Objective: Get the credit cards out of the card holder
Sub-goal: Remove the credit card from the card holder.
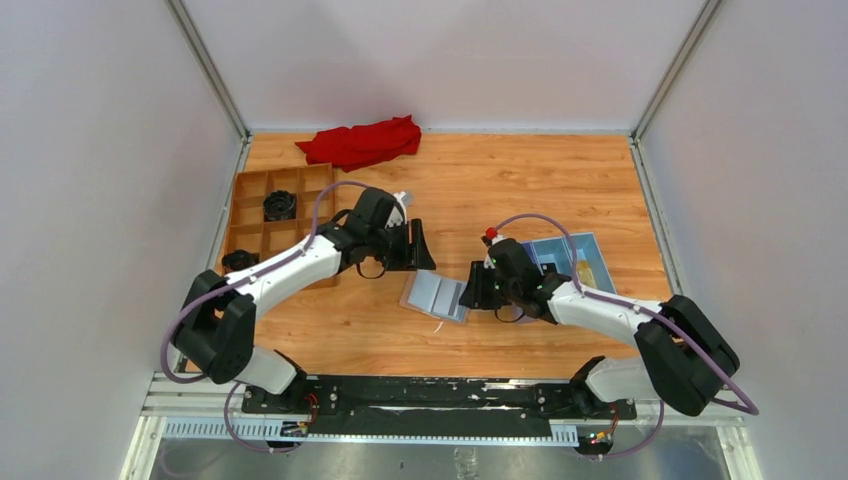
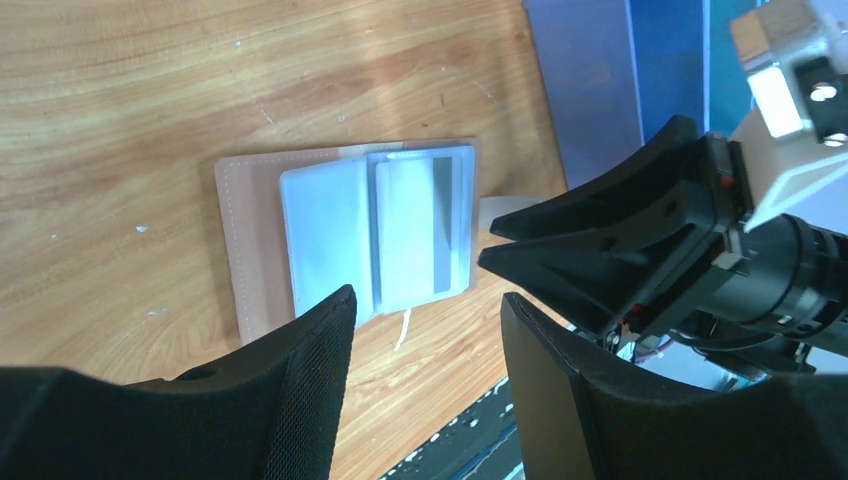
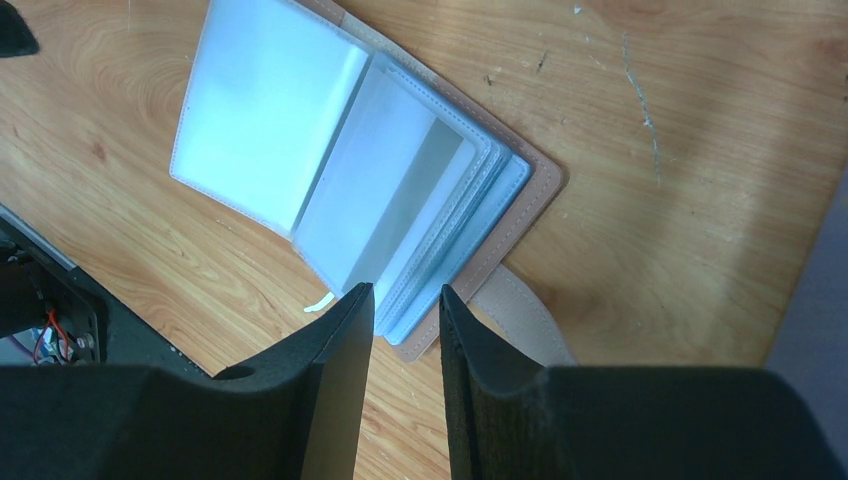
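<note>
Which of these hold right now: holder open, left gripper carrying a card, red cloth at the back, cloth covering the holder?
The card holder lies open on the table. True.
The left gripper holds a card. False: it is open and empty, near the holder.
A red cloth lies at the table's far edge. True.
The red cloth covers the card holder. False: they lie well apart.

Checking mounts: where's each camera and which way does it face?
Top external: above, behind the bases, looking down at table; both arms show.
Left wrist: looks down past open left gripper at card holder; right gripper shows too.
Right wrist: looks down between own fingers at holder's edge.
Shared: card holder in all three.
</note>
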Action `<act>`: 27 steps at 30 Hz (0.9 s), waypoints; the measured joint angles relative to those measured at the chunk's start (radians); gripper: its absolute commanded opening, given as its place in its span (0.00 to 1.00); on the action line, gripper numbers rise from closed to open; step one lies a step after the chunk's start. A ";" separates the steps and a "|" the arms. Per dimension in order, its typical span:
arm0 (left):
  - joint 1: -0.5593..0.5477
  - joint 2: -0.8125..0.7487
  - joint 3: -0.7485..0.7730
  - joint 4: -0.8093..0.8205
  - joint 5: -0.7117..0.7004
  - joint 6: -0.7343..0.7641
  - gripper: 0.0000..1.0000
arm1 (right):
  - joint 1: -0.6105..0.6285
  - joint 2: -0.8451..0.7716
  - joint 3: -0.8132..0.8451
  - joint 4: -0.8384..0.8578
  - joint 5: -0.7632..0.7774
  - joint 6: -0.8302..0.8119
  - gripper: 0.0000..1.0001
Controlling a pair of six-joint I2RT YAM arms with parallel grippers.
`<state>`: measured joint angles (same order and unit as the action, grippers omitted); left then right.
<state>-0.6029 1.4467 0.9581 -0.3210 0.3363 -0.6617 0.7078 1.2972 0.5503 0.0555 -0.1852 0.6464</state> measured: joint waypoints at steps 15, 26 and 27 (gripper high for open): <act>0.000 0.140 -0.075 0.160 0.153 -0.073 0.58 | 0.000 0.064 0.014 0.034 -0.025 0.003 0.34; 0.003 0.191 -0.094 0.140 0.119 -0.079 0.58 | 0.000 0.076 0.018 0.050 -0.034 0.006 0.33; 0.004 0.191 -0.094 0.141 0.119 -0.079 0.58 | 0.000 0.076 0.020 0.050 -0.034 0.006 0.33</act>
<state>-0.5987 1.6375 0.8642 -0.1802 0.4557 -0.7406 0.7078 1.3735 0.5701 0.1051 -0.2188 0.6521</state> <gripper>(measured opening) 0.578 0.336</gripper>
